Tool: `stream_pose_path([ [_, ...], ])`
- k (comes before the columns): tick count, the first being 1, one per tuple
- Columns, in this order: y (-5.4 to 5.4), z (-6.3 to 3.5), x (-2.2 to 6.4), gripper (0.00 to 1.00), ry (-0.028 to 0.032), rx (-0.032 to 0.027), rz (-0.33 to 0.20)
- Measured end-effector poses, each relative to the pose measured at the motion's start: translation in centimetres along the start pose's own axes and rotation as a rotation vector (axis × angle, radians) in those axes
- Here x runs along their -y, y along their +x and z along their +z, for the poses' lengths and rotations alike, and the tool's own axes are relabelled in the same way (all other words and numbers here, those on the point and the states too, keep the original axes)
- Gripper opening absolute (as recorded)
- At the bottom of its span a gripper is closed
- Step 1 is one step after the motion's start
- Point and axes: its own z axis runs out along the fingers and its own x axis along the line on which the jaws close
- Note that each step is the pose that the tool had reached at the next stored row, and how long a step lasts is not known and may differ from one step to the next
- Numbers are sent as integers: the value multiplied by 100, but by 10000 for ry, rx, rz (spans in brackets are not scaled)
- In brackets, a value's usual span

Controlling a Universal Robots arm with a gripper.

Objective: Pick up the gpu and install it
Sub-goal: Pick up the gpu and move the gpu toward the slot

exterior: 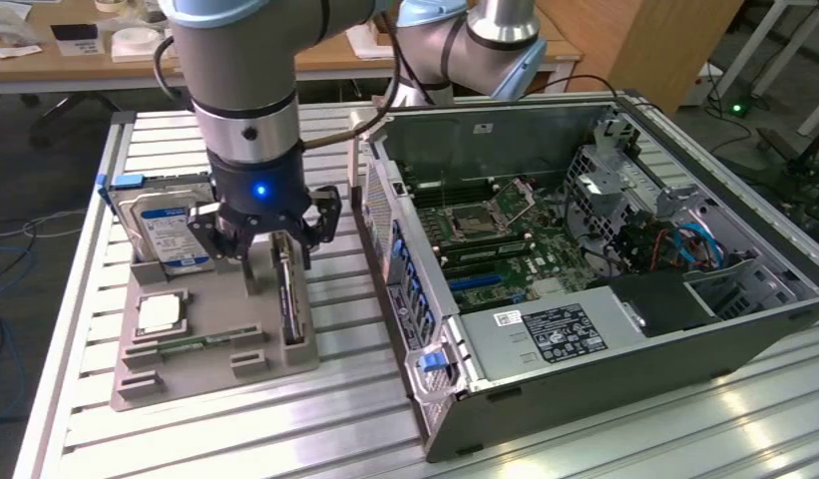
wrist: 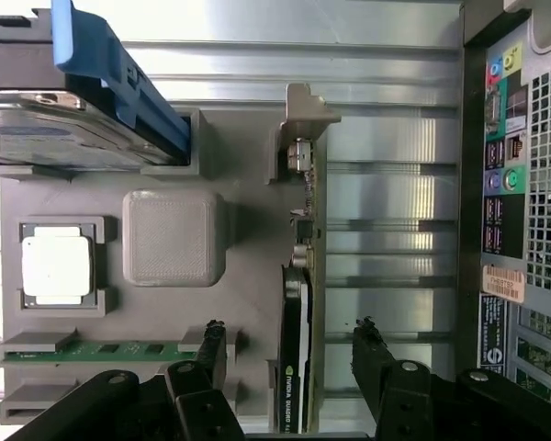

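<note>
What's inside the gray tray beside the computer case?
A hard drive, a processor chip, a memory stick and the gpu standing on edge. Its bottom edge is hidden inside the tray.

Exterior view: the end effector [exterior: 278,244] sits right over the gpu [exterior: 293,304], covering its upper edge, and the arm [exterior: 246,120] blocks a corner of the hard drive [exterior: 163,225]. Wrist view: one end of the gpu runs off the frame, and the computer case [wrist: 519,230] is cut off too.

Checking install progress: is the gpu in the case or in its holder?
In its holder: the gpu stands on edge in a slot, with the open gripper straddling it.
</note>
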Motion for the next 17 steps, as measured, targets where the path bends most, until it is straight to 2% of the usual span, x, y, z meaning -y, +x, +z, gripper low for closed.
stream_pose_path([
  [4, -7, 58, 8, 66, 22, -1, 1],
  [17, -24, 283, 37, 66, 22, 0, 1],
])
